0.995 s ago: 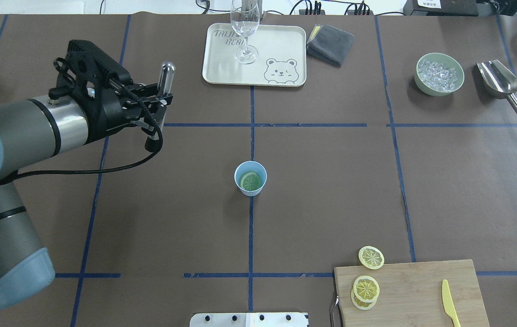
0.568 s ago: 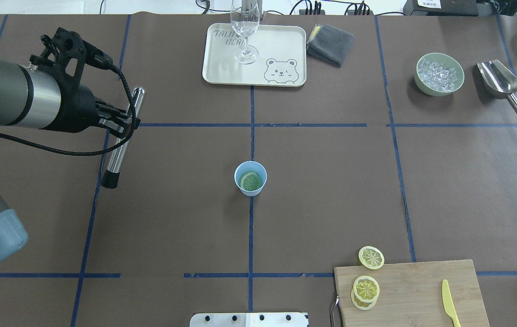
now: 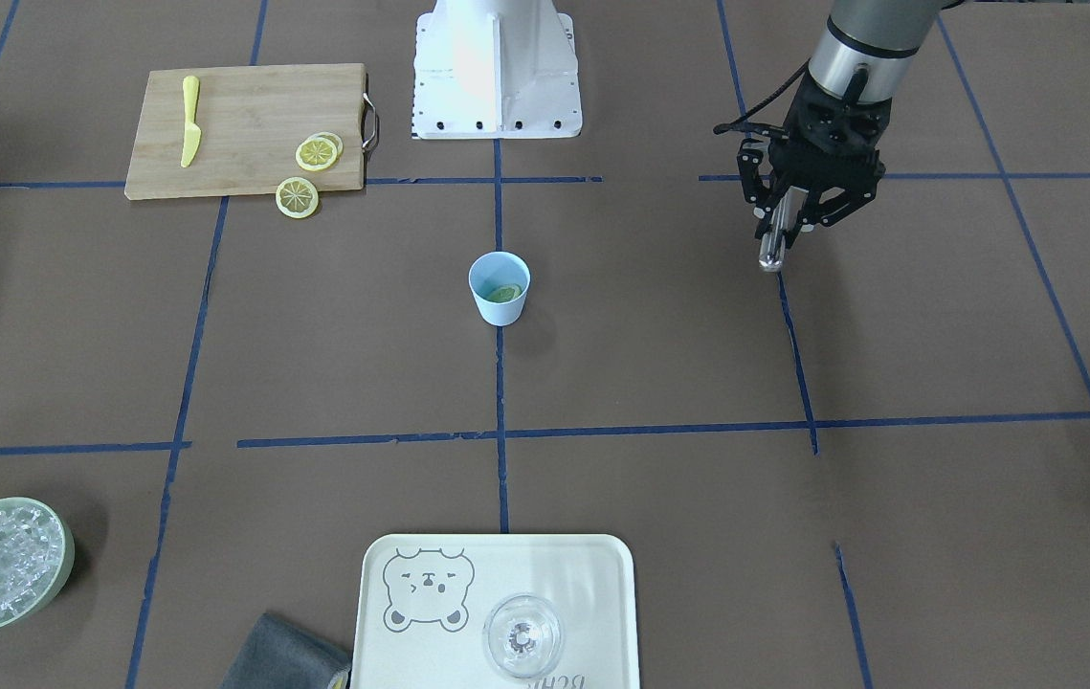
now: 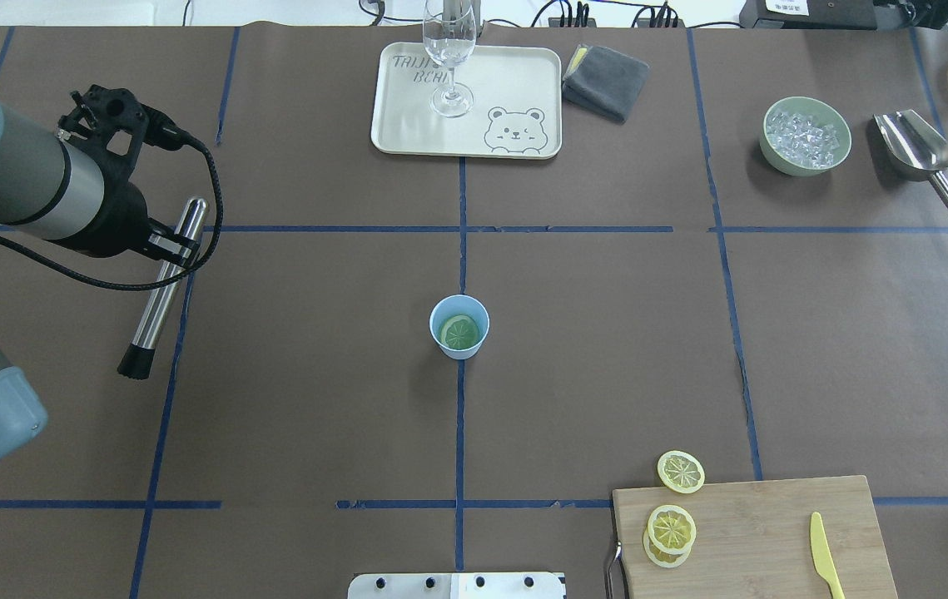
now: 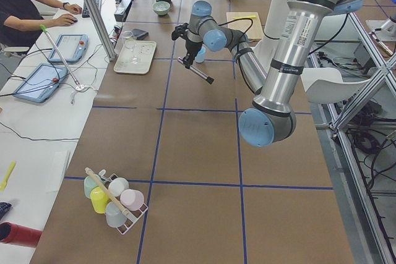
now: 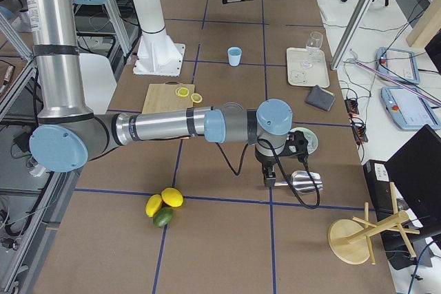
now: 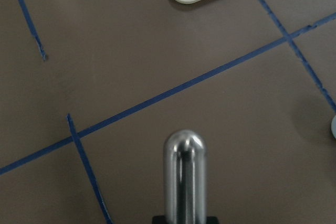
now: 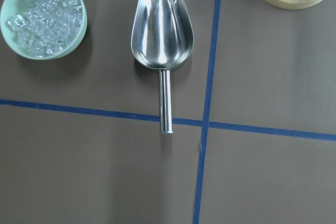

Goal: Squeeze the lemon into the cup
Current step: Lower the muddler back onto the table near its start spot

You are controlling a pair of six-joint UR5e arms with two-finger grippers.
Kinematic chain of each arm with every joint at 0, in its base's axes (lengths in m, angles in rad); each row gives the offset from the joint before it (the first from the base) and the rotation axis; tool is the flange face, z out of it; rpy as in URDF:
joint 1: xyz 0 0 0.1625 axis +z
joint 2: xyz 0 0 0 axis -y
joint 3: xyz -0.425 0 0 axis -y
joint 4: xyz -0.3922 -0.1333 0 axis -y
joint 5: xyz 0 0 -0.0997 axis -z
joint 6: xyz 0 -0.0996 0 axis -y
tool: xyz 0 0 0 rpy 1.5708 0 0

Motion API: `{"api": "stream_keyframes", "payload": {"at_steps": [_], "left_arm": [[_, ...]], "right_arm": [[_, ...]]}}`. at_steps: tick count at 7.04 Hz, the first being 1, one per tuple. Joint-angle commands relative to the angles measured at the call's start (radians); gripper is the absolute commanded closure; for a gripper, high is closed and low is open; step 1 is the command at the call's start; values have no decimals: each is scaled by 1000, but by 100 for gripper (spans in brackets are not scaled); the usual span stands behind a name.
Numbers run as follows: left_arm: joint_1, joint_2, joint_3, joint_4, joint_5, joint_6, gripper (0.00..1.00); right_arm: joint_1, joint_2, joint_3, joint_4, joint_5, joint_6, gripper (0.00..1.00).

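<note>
My left tool point(image 4: 176, 243) grips a slanted steel rod point(image 4: 153, 312) with a black tip, near the bench's left edge. To press well, I judge I should stand it upright over the cup point(image 4: 460, 353) and push gently, not tipping it. The lemon slice point(image 4: 460, 332), yellow-green with pale segments, lies flat inside the light-blue cup mid-bench. My right tool point(image 6: 269, 182) is wide open.
</note>
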Motion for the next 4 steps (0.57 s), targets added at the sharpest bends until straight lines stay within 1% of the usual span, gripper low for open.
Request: {"api": "stream_keyframes", "payload": {"at_steps": [1, 2, 3, 4], "left_arm": [[-6, 3, 80, 56, -85, -39, 100], [-6, 2, 111, 56, -93, -121, 100], [-6, 3, 140, 57, -93, -139, 100], [-6, 5, 191, 56, -93, -140, 100]], "right_arm": [[0, -1, 2, 0, 0, 0, 0], [0, 1, 2, 0, 0, 0, 0], [0, -1, 2, 0, 0, 0, 0], [0, 1, 2, 0, 0, 0, 0]]}}
